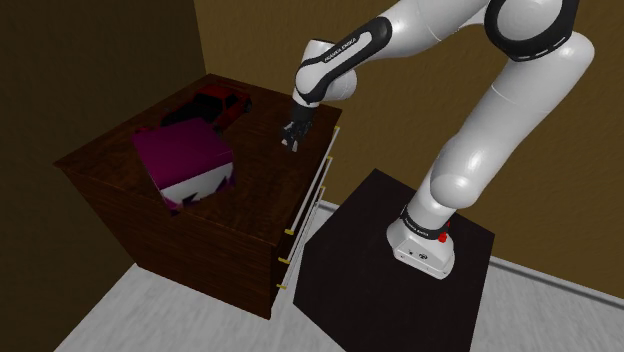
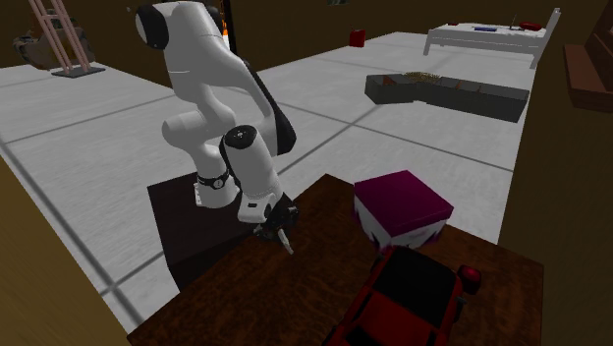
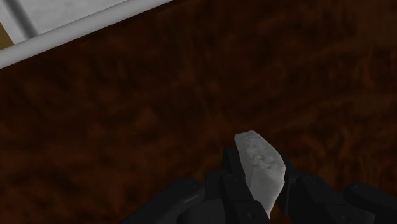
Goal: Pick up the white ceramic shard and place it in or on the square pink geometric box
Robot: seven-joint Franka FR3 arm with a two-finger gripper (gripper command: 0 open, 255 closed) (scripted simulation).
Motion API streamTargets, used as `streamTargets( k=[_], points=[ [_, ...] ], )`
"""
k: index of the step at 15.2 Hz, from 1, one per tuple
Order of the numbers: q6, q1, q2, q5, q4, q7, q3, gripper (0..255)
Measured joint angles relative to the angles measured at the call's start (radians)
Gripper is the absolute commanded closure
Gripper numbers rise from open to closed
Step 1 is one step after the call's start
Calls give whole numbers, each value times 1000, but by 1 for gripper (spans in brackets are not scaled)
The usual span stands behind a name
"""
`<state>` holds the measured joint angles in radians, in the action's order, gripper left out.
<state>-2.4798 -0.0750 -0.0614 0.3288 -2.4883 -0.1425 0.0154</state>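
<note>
Gripper (image 1: 292, 135) over the dark wooden tabletop (image 1: 262, 178), fingers (image 3: 230, 172) clamped on a whitish shard (image 3: 259, 167), its long axis along the fingers, blunt end pointing past their tips toward the wood, pink box (image 1: 185, 158) well apart.

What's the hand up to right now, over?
Hand shut on white shard, over dresser top. Pink box apart from hand. Red toy car beside box, not between.

"FRANKA EMIKA" on arm forearm; faint marks on base band, illegible.
</note>
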Motion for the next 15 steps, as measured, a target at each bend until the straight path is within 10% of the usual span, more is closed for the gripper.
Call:
streamTargets(
  k=[15],
  points=[
    [150, 10, -104, -53, 50, 59, 0, 255]
  ],
)
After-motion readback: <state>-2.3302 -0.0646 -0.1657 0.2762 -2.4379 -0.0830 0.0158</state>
